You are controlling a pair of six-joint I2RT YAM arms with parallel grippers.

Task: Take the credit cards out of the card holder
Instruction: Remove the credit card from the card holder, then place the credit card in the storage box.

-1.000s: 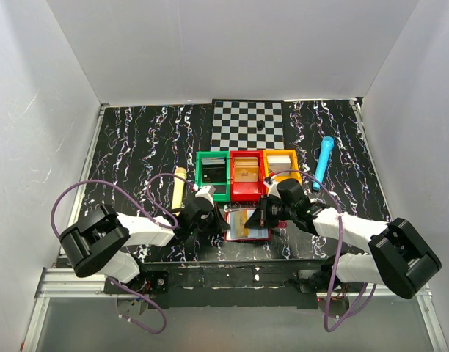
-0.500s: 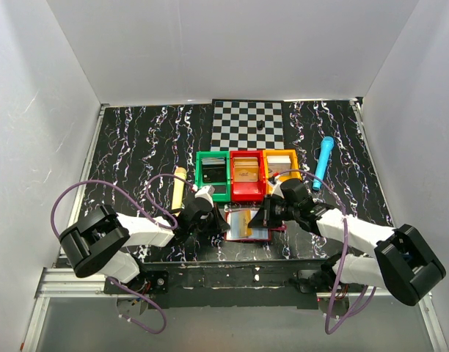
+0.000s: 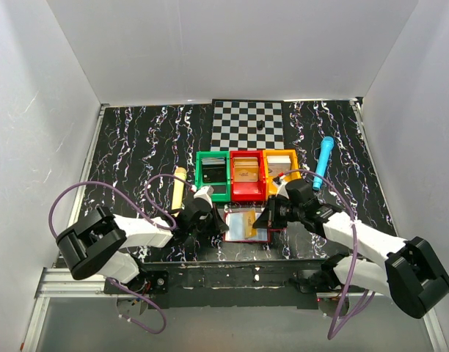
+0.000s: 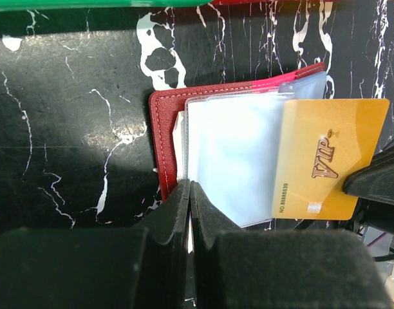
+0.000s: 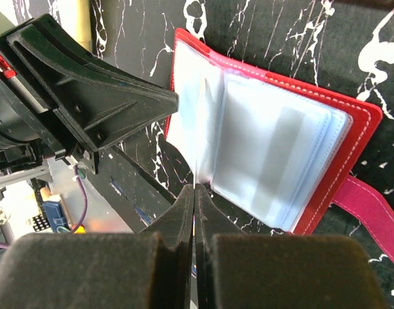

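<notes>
left gripper [image 4: 189, 188]: fingers pressed together, nipping the left edge of the clear sleeves [image 4: 235, 161] of the card holder [image 4: 159, 129]. right gripper [image 5: 194, 188]: fingers closed too, on the outer edge of a gold vip card [image 4: 326, 161] that sticks partly out of a sleeve. holder lies open on the black marbled table [image 3: 136, 147], between both grippers, just in front of the red bin [image 3: 246, 193].

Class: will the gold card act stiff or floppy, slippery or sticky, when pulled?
Probably stiff: the gold card juts flat, unbent, past the card holder. Likely slippery: its face and the clear sleeves look glossy.
</notes>
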